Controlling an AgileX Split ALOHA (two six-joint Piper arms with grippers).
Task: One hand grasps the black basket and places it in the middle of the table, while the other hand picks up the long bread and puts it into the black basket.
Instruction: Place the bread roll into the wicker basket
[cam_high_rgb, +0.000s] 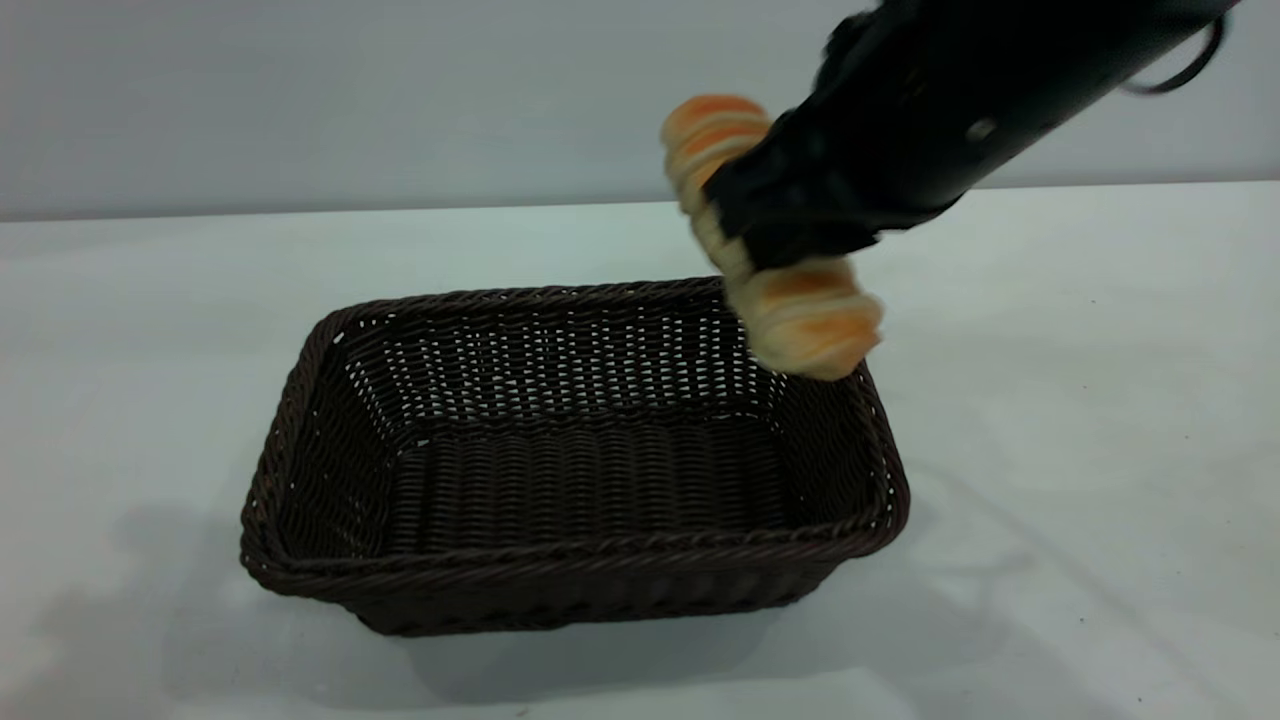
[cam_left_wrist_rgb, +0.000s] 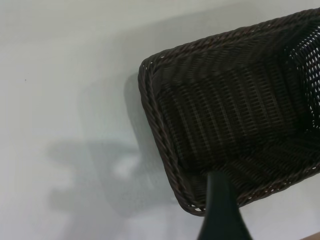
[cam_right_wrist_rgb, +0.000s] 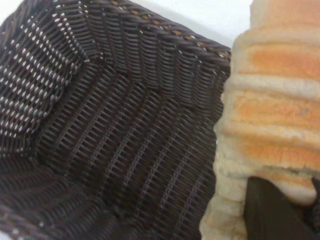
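- The black basket (cam_high_rgb: 575, 460) stands upright on the table (cam_high_rgb: 1080, 420), near the middle of the exterior view, with nothing inside it.
- The right gripper (cam_high_rgb: 790, 215) reaches in from two o'clock, its fingers closed around the middle of the long bread (cam_high_rgb: 775, 240).
- The long bread hangs tilted in the air above the basket's far right corner, at about one o'clock from the basket's centre, clear of the rim.
- In the left wrist view, one finger (cam_left_wrist_rgb: 222, 212) of the left gripper shows over the basket's rim (cam_left_wrist_rgb: 155, 115); how far that pincer is open cannot be told.
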